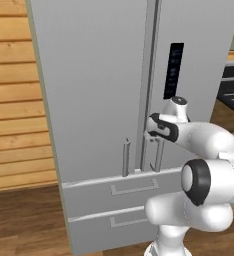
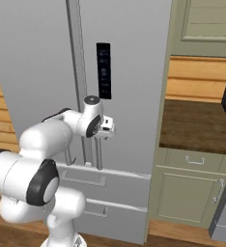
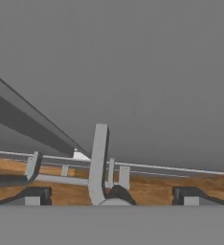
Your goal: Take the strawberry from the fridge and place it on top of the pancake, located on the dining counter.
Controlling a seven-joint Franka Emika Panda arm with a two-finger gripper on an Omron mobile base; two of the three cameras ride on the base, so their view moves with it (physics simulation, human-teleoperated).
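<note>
I am looking at the fridge (image 1: 94, 100) with both upper doors closed, so I cannot tell where the strawberry is; nothing of the inside is showing. Its two lower drawers (image 1: 114, 192) are shut as well, each with a flat horizontal pull.

Nearest to me, the white arm is rising from the base, bending at the elbow and reaching forward and level toward the seam between the two doors. The pincer (image 3: 111, 197) is standing wide open and holding nothing. In the hand view its two dark fingertips (image 3: 33, 196) are sitting well apart, one on each side of the right door's handle (image 3: 97, 165), and I cannot tell whether either tip is touching the bar. In the right base view the hand is sitting right at that handle (image 2: 99, 154), just below the dark control panel (image 2: 104, 71).

The left door's handle (image 1: 125, 157) is standing free just beside it. Farther right, a brown bench (image 2: 197, 125) is running over pale green cabinets (image 2: 187, 185). To the left, a wooden plank wall (image 1: 14, 100) is standing behind the fridge.
</note>
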